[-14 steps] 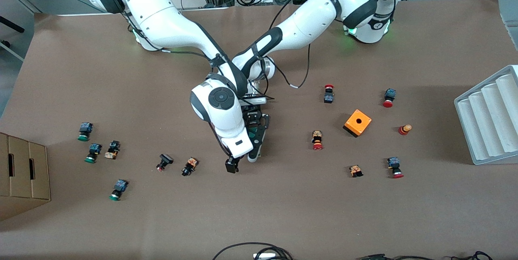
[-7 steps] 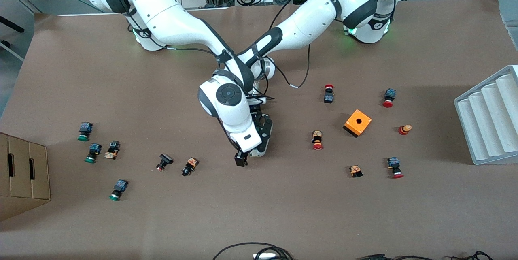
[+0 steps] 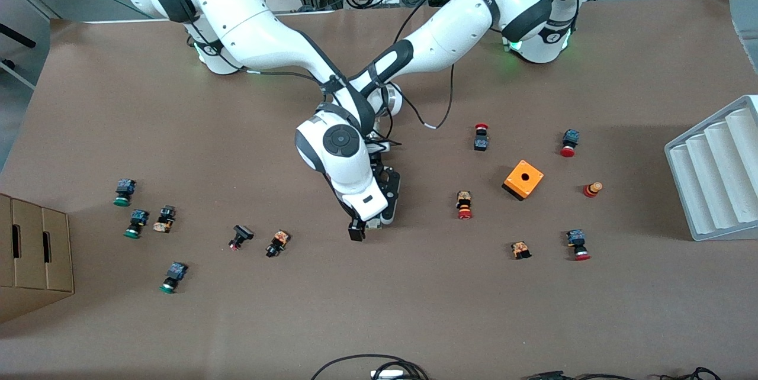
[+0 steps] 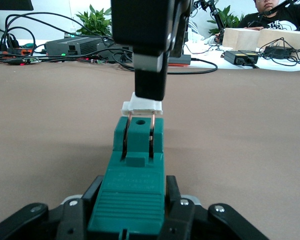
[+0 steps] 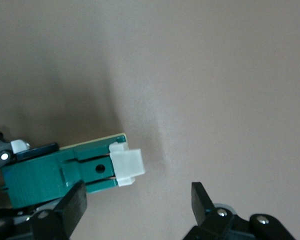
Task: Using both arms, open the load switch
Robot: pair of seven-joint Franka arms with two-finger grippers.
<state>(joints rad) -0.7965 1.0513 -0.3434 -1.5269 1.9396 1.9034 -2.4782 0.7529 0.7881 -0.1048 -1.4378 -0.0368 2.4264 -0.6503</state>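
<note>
The load switch [image 4: 135, 165] is a narrow green block with a small white piece [image 4: 142, 106] at its free end. My left gripper [image 4: 135, 192] is shut on its body and holds it low over the middle of the table. In the front view my left gripper [image 3: 386, 196] shows beside the right arm's hand, which hides most of the switch; only the white piece [image 3: 373, 224] peeks out. My right gripper [image 5: 138, 205] is open and hangs at that white end [image 5: 127, 165]. The white piece lies just off the fingertips [image 5: 72, 205], close to one of them, with nothing between the jaws.
An orange box [image 3: 523, 179] and several red-capped push buttons [image 3: 464, 205] lie toward the left arm's end. Green-capped buttons [image 3: 136, 224] lie toward the right arm's end, two black ones [image 3: 277, 243] closer to the grippers. A cardboard box [image 3: 35, 255] and a white ribbed tray [image 3: 716, 167] stand at the table ends.
My right arm's hand has moved toward the left arm's end and now hangs at the switch's white end. The left gripper has stayed shut on the switch.
</note>
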